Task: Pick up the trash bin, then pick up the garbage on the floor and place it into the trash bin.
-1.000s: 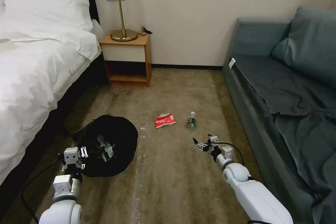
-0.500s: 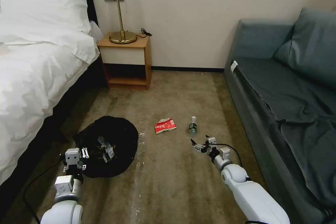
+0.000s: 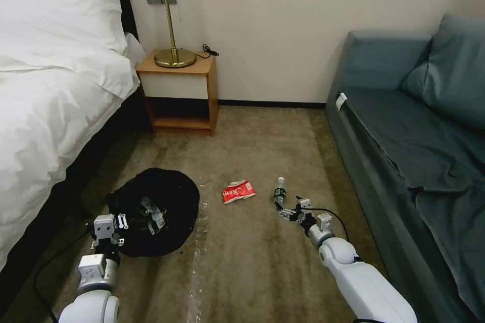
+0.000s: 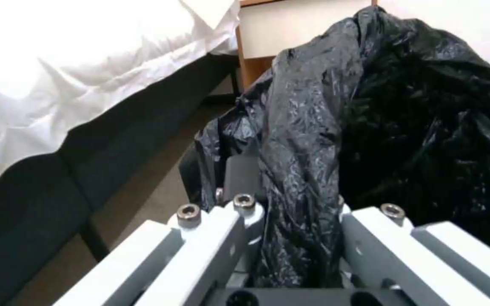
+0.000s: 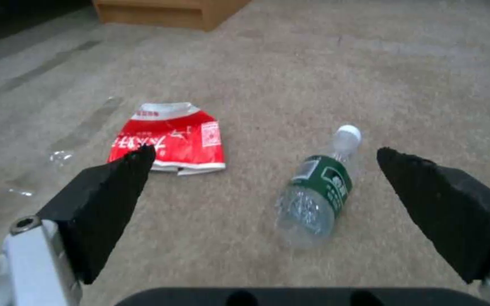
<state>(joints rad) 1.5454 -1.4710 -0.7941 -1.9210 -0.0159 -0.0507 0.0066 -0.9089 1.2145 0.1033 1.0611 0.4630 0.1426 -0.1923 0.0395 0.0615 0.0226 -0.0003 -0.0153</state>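
Observation:
The trash bin (image 3: 161,202), draped in its black liner bag, hangs low over the carpet at the left. My left gripper (image 3: 115,222) is shut on its near rim, and the left wrist view shows the liner (image 4: 313,127) pinched between the white fingers (image 4: 222,229). Of the garbage, a red-and-white packet (image 3: 238,192) and a small clear bottle (image 3: 279,193) with a green label lie on the carpet. My right gripper (image 3: 287,210) is open just short of the bottle. In the right wrist view the bottle (image 5: 319,191) lies between the black pads (image 5: 115,187), with the packet (image 5: 171,138) beside it.
A bed (image 3: 45,111) with white linen runs along the left. A wooden nightstand (image 3: 177,93) with a brass lamp (image 3: 169,15) stands at the far wall. A blue-grey sofa (image 3: 414,151) lines the right. Open carpet (image 3: 242,262) lies between them.
The head camera has moved forward, shifting the whole picture. My right gripper has closed in on the bottle and stays open. The left gripper still holds the bin.

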